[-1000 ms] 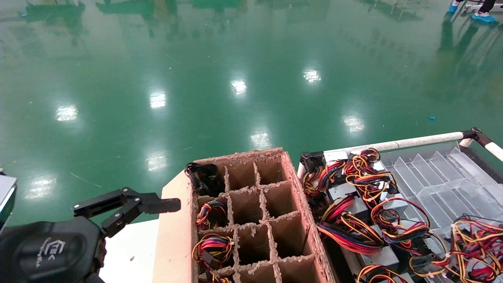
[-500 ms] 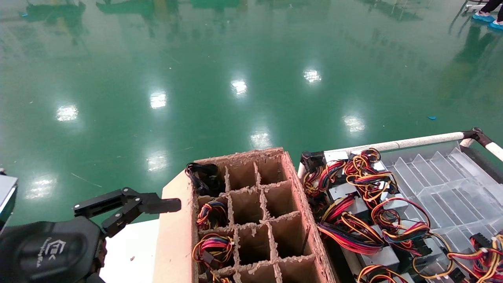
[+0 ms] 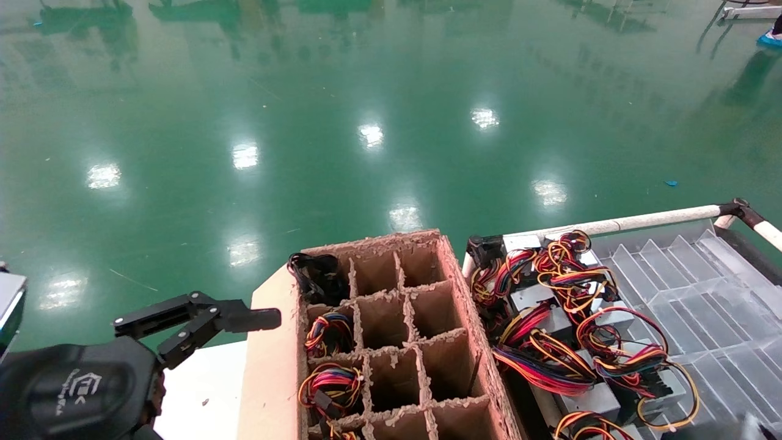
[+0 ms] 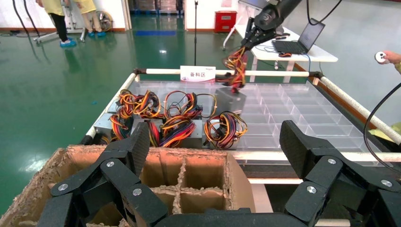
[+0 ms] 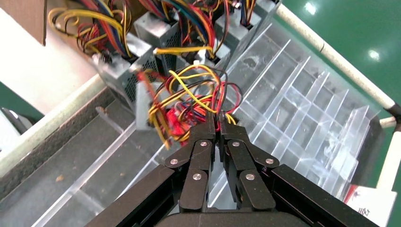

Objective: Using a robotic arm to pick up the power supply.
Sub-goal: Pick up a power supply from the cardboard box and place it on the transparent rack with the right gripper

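My right gripper [image 5: 220, 116] is shut on the red, yellow and black wire bundle of a grey power supply [image 5: 142, 100], which hangs from it above the clear tray. In the left wrist view that robotic arm [image 4: 271, 15] shows far off, with the power supply [image 4: 231, 98] dangling by its wires over the tray. Only a bit of the power supply appears in the head view. My left gripper [image 3: 256, 319] [image 4: 215, 144] stands open beside the cardboard box, holding nothing.
A brown cardboard box [image 3: 464, 318] with divider cells holds a few wire bundles. Right of it, a clear partitioned tray [image 3: 702, 287] with a white rail [image 3: 641, 220] carries several more power supplies [image 3: 550, 318]. Green floor lies beyond.
The wire bundle and power supply at the head view's lower right slid almost out of the picture. The left arm stayed still.
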You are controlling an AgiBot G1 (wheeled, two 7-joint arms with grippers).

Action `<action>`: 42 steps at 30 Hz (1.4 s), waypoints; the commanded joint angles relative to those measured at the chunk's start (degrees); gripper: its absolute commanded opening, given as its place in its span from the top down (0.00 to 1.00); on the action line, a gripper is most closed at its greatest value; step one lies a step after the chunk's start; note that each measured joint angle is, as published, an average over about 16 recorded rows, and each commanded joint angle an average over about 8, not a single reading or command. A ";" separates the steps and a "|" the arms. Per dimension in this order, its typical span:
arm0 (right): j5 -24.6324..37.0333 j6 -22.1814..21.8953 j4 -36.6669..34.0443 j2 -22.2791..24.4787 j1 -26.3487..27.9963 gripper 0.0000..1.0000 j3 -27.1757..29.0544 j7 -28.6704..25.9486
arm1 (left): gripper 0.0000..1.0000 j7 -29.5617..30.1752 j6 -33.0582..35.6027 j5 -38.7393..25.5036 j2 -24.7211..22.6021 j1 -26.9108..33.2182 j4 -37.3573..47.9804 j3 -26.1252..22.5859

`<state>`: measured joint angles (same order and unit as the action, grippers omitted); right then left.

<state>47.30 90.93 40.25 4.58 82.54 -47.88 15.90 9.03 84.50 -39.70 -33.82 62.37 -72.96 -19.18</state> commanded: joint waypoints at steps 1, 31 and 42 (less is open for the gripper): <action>-0.25 0.00 0.19 0.83 -0.54 1.00 -0.21 0.27 | 0.00 0.00 0.00 0.00 0.00 0.00 0.00 0.00; 3.26 -0.34 -2.61 -2.47 -0.23 1.00 4.45 0.08 | 0.00 -0.02 -0.02 0.03 0.02 0.01 0.00 -0.04; 4.45 -0.47 -2.23 -3.21 -0.35 1.00 5.97 -0.56 | 0.00 -0.03 -0.02 0.04 0.02 0.01 0.00 -0.05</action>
<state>51.92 90.42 38.09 1.15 82.35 -41.91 15.26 9.00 84.47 -39.66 -33.80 62.38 -72.96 -19.23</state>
